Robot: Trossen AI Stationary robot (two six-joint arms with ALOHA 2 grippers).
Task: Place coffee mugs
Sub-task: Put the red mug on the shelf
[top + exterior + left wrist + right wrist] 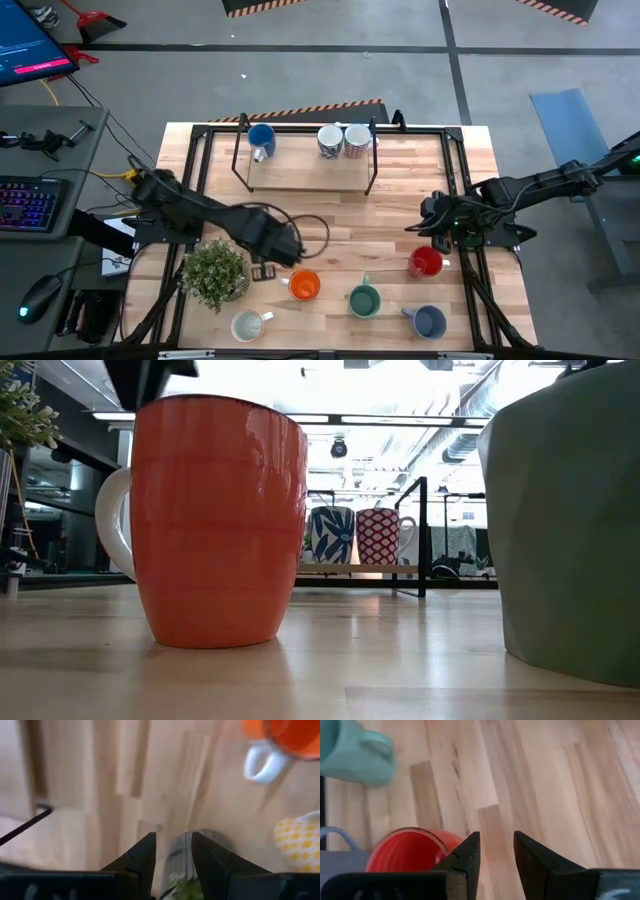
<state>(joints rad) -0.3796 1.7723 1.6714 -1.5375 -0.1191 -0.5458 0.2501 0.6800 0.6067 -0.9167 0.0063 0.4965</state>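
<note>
In the high view my left gripper [265, 270] hovers open between the potted plant [213, 272] and the orange mug [304, 286], holding nothing. Its wrist view shows the orange mug [295, 735] with a white handle ahead of the open fingers [173, 855]. My right gripper [440, 235] is open just beyond the red mug [426, 262]; the red mug [412, 852] stands upright beside one finger in the right wrist view, apart from the gripper [496, 852]. The green [363, 299], slate-blue [428, 320] and cream [248, 325] mugs stand upright near the near edge.
A black wire rack [310, 185] at the far side holds a blue mug [260, 138] and two patterned mugs [330, 140] [357, 140]. A black cable loops above the table [315, 235] from the left arm. Bare wood lies between the rack and the near row of mugs.
</note>
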